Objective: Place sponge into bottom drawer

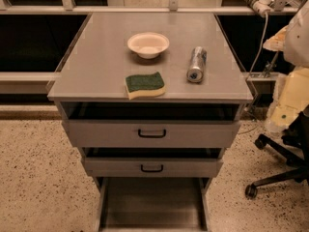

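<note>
The sponge [145,85] lies flat on the grey cabinet top [96,57] near its front edge, left of centre, dark green face up over pale yellow foam. The bottom drawer [152,204] is pulled out below it, a wide grey tray with a bare flat floor. The two drawers above it, with black loop handles [151,133], stand slightly ajar. My right gripper is in view. Its pale white and cream shapes [292,95] show at the right edge.
A white bowl [148,44] stands behind the sponge. A silver can [197,64] lies on its side to the sponge's right. An office chair's black wheeled base [277,175] stands on the speckled floor right of the cabinet. A cable [260,37] hangs at the back right.
</note>
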You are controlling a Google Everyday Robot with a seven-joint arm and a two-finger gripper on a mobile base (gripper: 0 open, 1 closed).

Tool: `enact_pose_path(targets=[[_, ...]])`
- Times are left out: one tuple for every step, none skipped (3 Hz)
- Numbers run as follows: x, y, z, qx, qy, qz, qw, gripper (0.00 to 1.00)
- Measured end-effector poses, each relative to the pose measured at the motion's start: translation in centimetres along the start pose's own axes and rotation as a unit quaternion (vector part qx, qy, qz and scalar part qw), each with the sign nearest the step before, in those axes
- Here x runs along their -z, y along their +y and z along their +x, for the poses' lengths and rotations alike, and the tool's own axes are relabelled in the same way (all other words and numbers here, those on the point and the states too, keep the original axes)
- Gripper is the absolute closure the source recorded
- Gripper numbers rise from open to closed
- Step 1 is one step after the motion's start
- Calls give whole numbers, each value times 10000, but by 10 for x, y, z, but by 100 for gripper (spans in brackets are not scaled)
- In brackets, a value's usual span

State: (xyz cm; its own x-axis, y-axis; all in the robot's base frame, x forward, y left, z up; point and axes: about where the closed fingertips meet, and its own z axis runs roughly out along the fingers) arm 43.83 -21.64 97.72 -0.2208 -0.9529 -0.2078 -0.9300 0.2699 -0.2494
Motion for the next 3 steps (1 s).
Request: enact_pose_path(targets=[[0,0,0,0,0,0,10000,0],[-2,5,-6,23,-208,17,9998,0],[-32,23,-36,241,-863,-240,9957,0]])
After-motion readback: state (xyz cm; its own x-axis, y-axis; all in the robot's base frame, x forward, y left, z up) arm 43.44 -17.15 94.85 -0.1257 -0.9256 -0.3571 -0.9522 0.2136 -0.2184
